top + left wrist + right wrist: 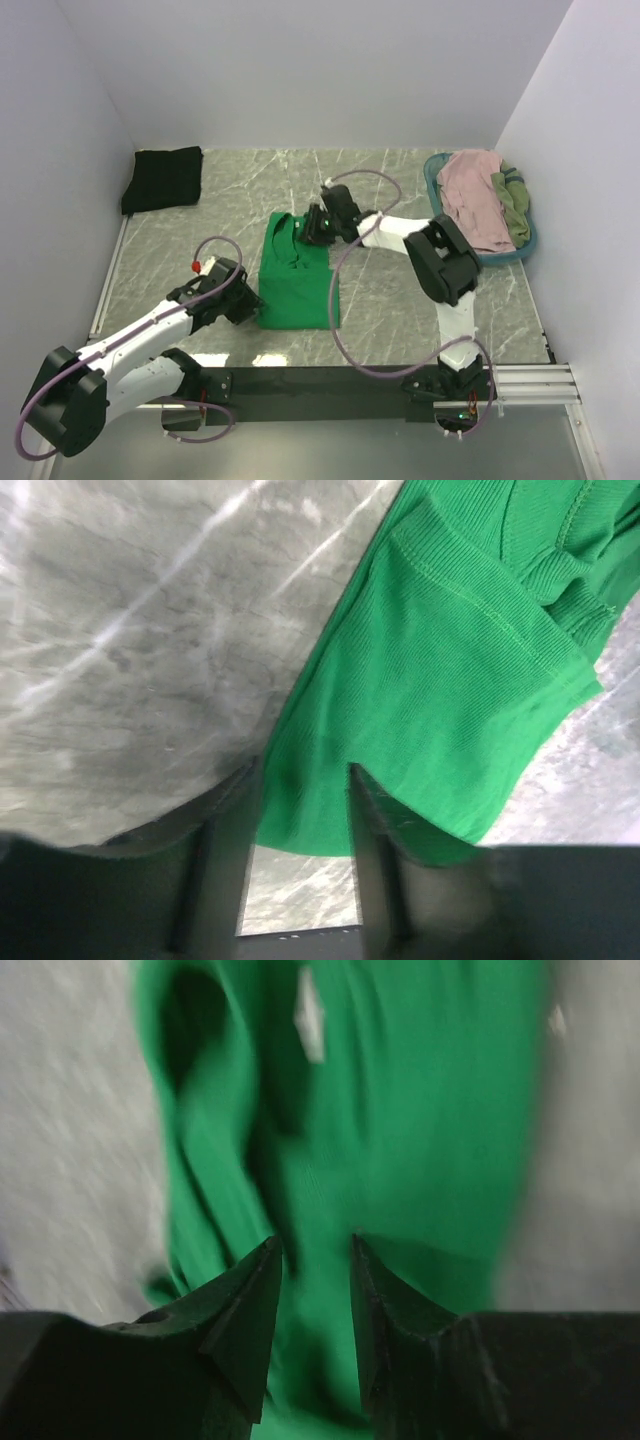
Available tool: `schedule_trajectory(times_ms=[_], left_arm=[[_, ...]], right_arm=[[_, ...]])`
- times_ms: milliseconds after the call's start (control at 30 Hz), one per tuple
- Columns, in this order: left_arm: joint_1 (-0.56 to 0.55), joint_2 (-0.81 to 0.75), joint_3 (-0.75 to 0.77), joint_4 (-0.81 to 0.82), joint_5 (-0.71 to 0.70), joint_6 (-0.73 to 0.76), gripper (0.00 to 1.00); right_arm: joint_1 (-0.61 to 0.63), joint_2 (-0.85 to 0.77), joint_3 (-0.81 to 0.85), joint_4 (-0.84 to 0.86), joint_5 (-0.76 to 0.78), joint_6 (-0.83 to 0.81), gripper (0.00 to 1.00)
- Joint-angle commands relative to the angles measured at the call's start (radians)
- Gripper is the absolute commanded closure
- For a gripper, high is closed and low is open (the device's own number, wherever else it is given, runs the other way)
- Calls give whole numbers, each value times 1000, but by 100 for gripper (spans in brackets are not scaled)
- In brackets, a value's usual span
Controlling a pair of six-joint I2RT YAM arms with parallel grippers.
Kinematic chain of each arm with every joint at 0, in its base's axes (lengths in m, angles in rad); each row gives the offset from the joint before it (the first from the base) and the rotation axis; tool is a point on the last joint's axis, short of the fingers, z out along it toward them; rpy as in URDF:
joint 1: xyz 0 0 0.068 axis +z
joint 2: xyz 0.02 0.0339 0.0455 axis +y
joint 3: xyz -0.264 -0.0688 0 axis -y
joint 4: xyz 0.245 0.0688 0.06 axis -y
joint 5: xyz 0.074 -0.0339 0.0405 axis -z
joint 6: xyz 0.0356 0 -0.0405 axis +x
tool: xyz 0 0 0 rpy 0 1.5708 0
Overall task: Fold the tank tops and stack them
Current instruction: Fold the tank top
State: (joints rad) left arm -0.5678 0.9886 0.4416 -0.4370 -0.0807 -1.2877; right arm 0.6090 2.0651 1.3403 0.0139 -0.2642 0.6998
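The bright green tank top (298, 275) lies partly folded in the middle of the table. My left gripper (247, 305) is at its near left corner; in the left wrist view the gripper (301, 780) is open, and the green hem (440, 680) lies between the fingers. My right gripper (318, 223) is at the top's far right part; in the right wrist view it (315, 1250) is open just above the blurred green cloth (400, 1110). A folded black tank top (163, 178) lies at the back left. Pink (474, 195) and olive (512, 200) tops lie in the basket.
The teal oval basket (432, 172) stands at the back right by the right wall. White walls close the table on the left, back and right. The arms' black mounting rail (320, 382) runs along the near edge.
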Motion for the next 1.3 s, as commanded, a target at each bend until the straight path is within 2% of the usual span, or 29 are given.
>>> schedule_trajectory(times_ms=[0, 33, 67, 100, 233, 400, 500, 667, 833, 967, 1067, 1200, 1267], left_arm=[[3, -37, 72, -77, -77, 48, 50], [3, -41, 92, -98, -93, 57, 42], [5, -45, 100, -100, -93, 80, 39], [9, -42, 114, -97, -81, 111, 34], [8, -10, 102, -74, -24, 146, 32], [-3, 19, 66, -69, 6, 156, 29], [-6, 15, 43, -49, 24, 163, 27], [-27, 36, 3, -6, 71, 172, 25], [-67, 51, -33, 20, 87, 140, 26], [-78, 39, -47, -17, 84, 108, 27], [-81, 53, -41, -48, 45, 100, 33], [-90, 84, -53, -28, 55, 88, 48], [-110, 93, -55, -20, 53, 77, 50]], right_arm=[[15, -250, -179, -15, 143, -72, 59], [15, -354, -223, 9, 181, -78, 56], [15, -406, -300, -3, 247, -92, 55], [17, -580, -396, -38, 311, -98, 50], [18, -730, -576, -109, 310, -45, 48], [80, -865, -777, -72, 214, 55, 46], [158, -892, -871, -16, 168, 119, 41], [196, -876, -995, 159, 111, 224, 37], [225, -832, -1027, 253, 85, 292, 36], [258, -806, -1038, 255, 103, 339, 37], [284, -810, -1061, 248, 120, 375, 38], [311, -777, -1061, 245, 147, 409, 41], [313, -752, -1055, 264, 149, 420, 43]])
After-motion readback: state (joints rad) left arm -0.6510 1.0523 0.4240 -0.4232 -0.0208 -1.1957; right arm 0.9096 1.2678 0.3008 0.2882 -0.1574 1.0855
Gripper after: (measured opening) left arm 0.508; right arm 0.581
